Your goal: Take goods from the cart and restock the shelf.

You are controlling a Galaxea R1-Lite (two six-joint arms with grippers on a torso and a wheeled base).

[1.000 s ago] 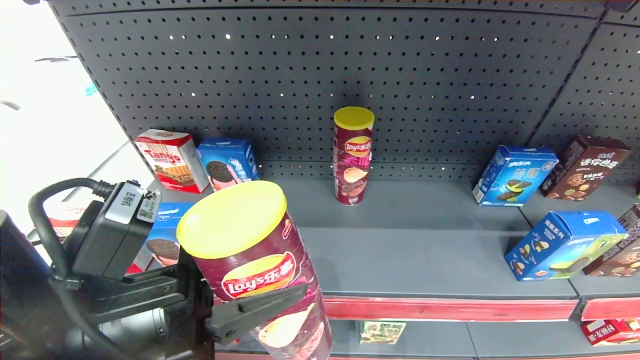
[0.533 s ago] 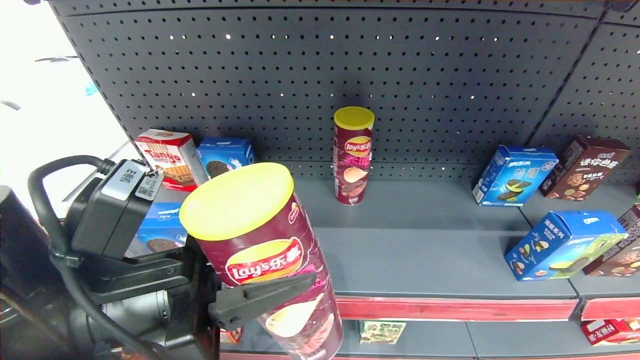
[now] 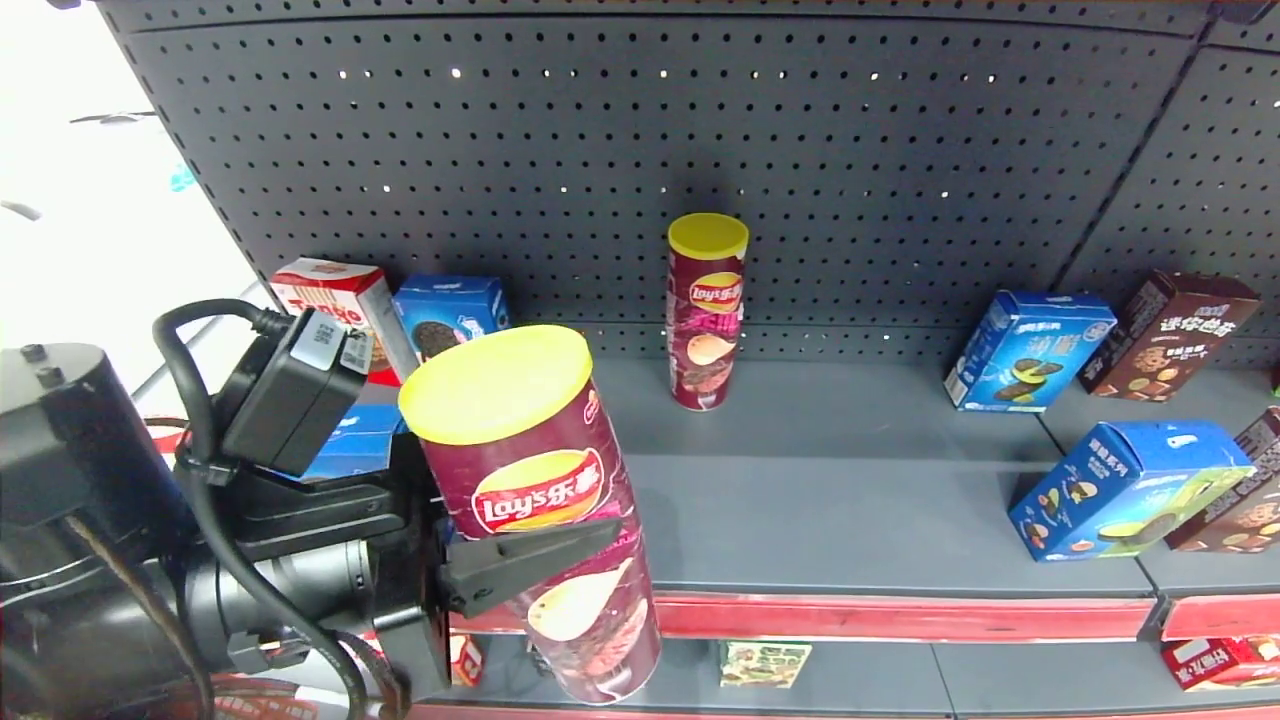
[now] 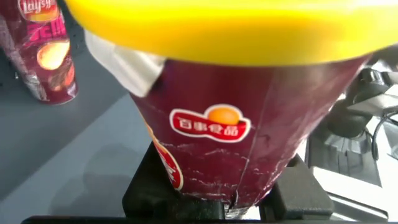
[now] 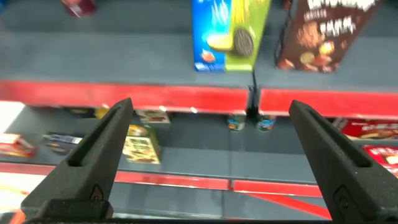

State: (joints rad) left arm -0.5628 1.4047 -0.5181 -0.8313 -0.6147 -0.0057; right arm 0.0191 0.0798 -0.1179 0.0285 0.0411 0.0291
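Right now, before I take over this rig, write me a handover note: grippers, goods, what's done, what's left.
Left gripper: shut on a chip can, held slightly tilted in front of the shelf, left of middle, not yet resting on it.
Right gripper: open, empty, facing the shelf's red front edge.
Goods: a second can stands upright at the back middle; blue boxes sit at the right end.
Done: one can on the shelf, one in hand.
Left: set the held can on the bare middle, probably near the second can, then release.
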